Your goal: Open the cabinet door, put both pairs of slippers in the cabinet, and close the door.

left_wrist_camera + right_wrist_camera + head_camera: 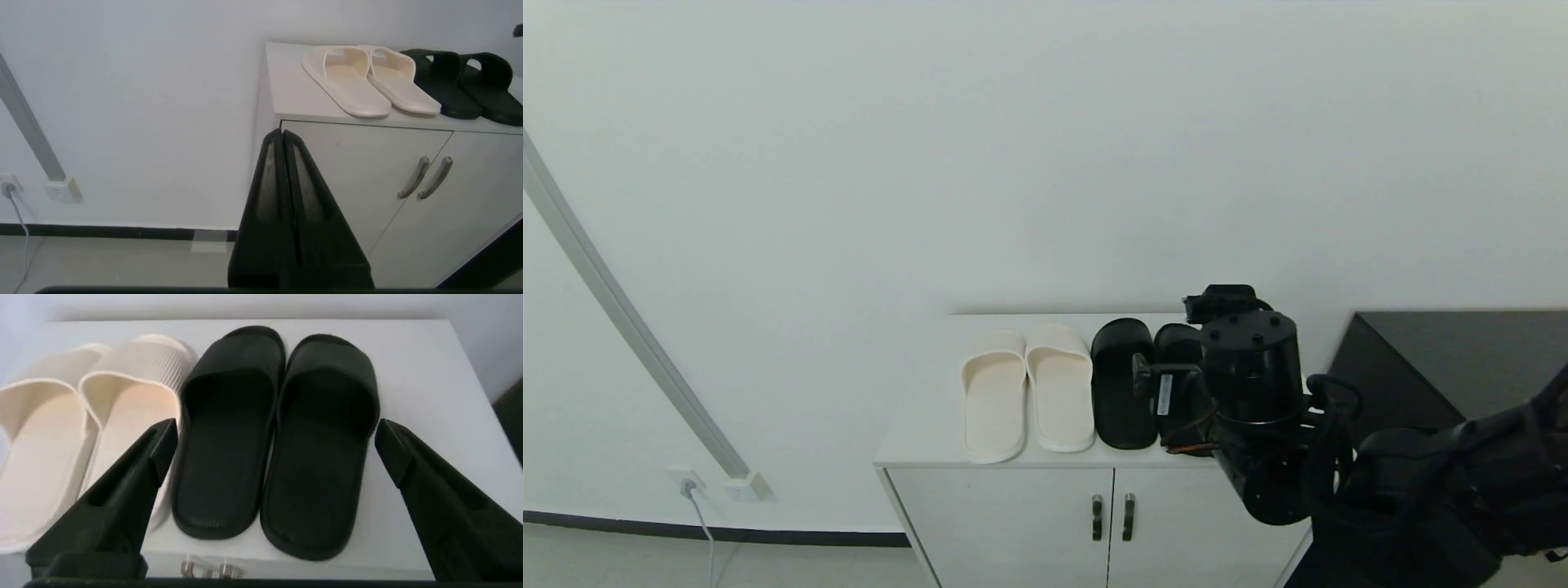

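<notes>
Head view: the cabinet [923,429] is seen against the wall with both doors [1013,523] shut and the two handles [1097,517] side by side at the middle seam. Both pairs are lined up on the cabinet top, the white slippers [1045,392] on the robot's left and the black slippers [1125,384] touching them on the right. The right arm [1250,376] is held over the outer black slipper, which is partly covered by it.

Left wrist view: the left end effector [283,143] is shown with its fingers pressed together and nothing between them. It is held low, in front of the cabinet's left front corner; whether the corner is touched cannot be told. Both pairs lie above and beyond it, well apart from it, and the handles lie off to its right, across the nearer door.

Right wrist view: the right end effector [275,429] is shown with its fingers spread wide and nothing gripped. The black slippers are framed directly ahead of it, between the two fingers and not touched by either. The white slippers lie just outside the finger on the robot's left. The handles are glimpsed below the cabinet's front edge, beneath the end effector.

No step of the task is judged to be finished. The door has yet to be opened, both pairs have yet to be put inside, and the closing comes after that. The right end effector is lined up on the black pair, although no door has been opened.
</notes>
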Robot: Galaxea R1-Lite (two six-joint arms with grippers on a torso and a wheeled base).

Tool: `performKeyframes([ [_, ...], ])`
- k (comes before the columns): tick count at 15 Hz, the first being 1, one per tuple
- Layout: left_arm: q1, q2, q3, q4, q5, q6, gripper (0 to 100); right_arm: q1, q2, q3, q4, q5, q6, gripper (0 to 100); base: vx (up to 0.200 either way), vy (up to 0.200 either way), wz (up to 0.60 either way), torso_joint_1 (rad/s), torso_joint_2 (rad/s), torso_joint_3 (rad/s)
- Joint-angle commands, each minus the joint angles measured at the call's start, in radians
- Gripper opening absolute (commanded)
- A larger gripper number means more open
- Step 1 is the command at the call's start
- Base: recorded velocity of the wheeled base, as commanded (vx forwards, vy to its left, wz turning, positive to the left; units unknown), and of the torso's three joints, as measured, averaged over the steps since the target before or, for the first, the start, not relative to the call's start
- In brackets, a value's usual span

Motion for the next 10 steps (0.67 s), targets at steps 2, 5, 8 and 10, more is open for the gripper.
performKeyframes([
  [2, 0.000, 0.000, 0.000, 0.000, 0.000, 0.000, 0, -0.036, 0.127, -0.045, -0.022, -0.001, 0.002, 100, 0.000, 0.000, 0.00, 0.000, 0.00, 0.000],
  [5, 0.000, 0.000, 0.000, 0.000, 0.000, 0.000, 0, -0.075, 0.213, -0.091, -0.062, 0.005, 0.000, 100, 0.000, 0.000, 0.00, 0.000, 0.00, 0.000],
  [8, 0.000, 0.000, 0.000, 0.000, 0.000, 0.000, 0, -0.110, 0.280, -0.177, -0.061, 0.006, -0.003, 100, 0.000, 0.000, 0.00, 0.000, 0.00, 0.000],
  [10, 0.000, 0.000, 0.000, 0.000, 0.000, 0.000, 0, -0.119, 0.321, -0.221, -0.058, 0.008, -0.007, 100, 0.000, 0.000, 0.00, 0.000, 0.00, 0.000],
])
